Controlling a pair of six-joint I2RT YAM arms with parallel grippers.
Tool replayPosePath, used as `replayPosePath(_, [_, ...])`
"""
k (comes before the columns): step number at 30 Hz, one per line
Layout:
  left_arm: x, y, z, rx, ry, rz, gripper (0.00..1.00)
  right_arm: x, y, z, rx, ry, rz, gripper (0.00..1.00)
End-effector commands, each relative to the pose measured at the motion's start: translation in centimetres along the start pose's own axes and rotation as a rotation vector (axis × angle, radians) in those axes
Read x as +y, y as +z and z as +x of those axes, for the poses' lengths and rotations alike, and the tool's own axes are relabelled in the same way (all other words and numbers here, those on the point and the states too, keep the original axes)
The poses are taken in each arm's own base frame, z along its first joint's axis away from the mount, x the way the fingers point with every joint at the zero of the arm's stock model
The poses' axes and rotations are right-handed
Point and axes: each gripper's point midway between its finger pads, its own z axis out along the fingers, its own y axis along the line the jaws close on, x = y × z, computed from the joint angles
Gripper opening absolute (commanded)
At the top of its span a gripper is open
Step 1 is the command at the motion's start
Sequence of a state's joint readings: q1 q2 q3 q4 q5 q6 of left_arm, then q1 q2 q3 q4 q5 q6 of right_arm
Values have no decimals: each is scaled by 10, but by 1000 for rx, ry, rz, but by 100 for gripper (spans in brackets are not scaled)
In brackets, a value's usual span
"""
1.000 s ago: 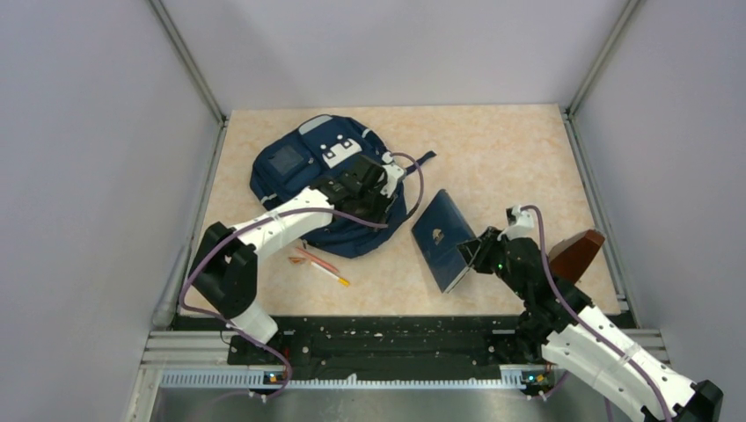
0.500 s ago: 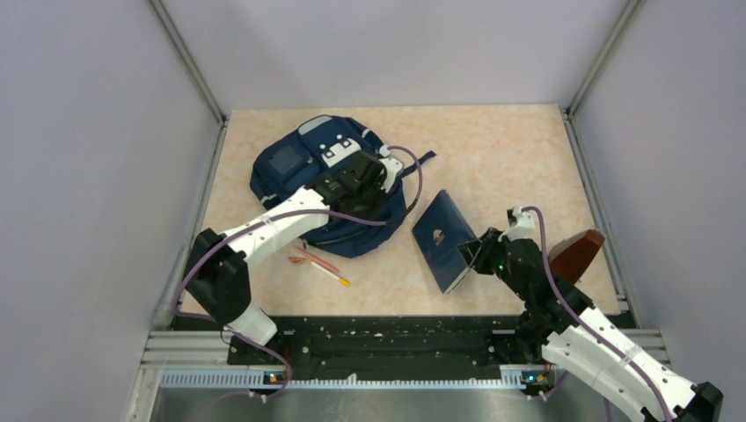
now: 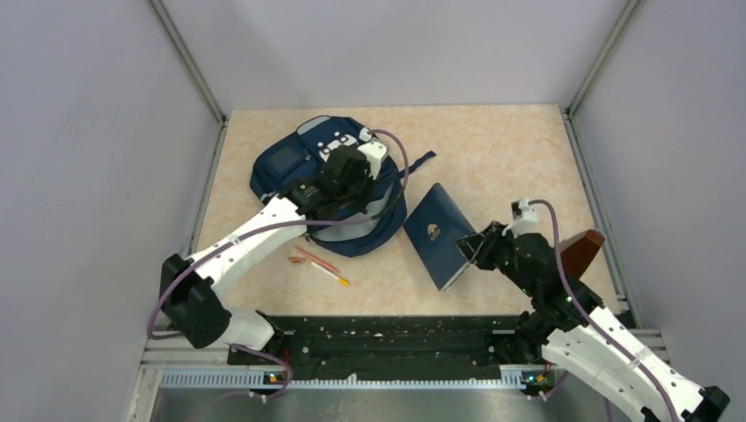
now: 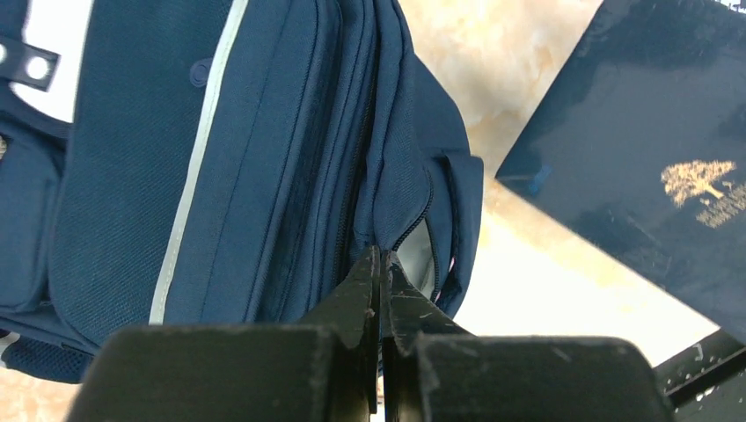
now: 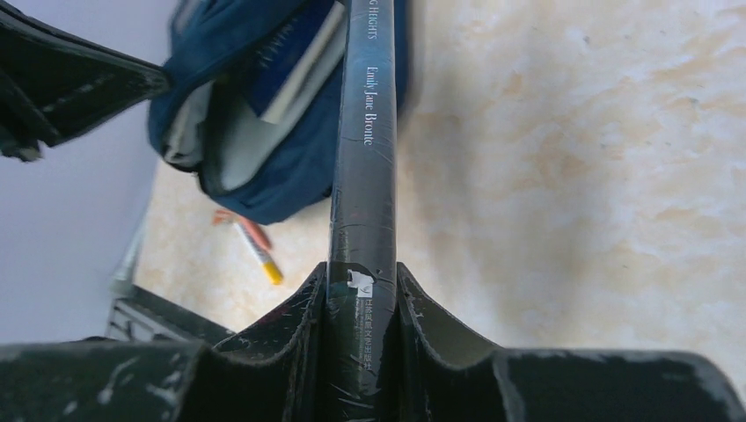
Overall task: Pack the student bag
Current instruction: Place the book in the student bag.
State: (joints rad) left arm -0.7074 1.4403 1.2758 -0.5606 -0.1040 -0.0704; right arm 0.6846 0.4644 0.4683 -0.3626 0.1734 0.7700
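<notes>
The navy student bag lies at the back left of the table, its mouth turned toward the right. My left gripper is over it. In the left wrist view the jaws are pressed together on the fabric edge of the student bag beside the zip, where grey lining shows. My right gripper is shut on the spine of a dark navy book and holds it tilted just right of the bag. The right wrist view shows the book on edge between the fingers, with the bag's mouth beyond and another book inside.
Orange and yellow pens lie on the table in front of the bag, also visible in the right wrist view as pens. A brown object sits at the right edge behind my right arm. Metal rails border the table on both sides.
My left gripper has shut on the bag's opening edge and drawn back and to the left, lifting it. My right gripper has raised the book slightly.
</notes>
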Motion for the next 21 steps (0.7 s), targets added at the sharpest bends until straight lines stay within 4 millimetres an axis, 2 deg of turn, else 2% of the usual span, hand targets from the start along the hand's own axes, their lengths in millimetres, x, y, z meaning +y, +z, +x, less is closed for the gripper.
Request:
replayPosePath(1, [1, -47, -70, -326, -80, 14, 0, 95, -42, -92, -243, 157, -336, 0])
replayPosePath(3, [3, -54, -75, -362, -95, 16, 0, 108, -45, -98, -253, 186, -397, 0])
replayPosePath(6, [5, -57, -78, -371, -104, 13, 0, 123, -39, -96, -226, 233, -465, 0])
replayPosePath(14, [9, -58, -77, -389, -133, 20, 0, 148, -4, -71, -100, 404, -623, 0])
replayPosePath(17, [13, -58, -76, -395, -145, 12, 0, 142, 10, -61, -61, 473, -594, 0])
replayPosePath(21, [21, -57, -75, -400, -167, -1, 0, 122, 23, -46, -37, 551, -511, 0])
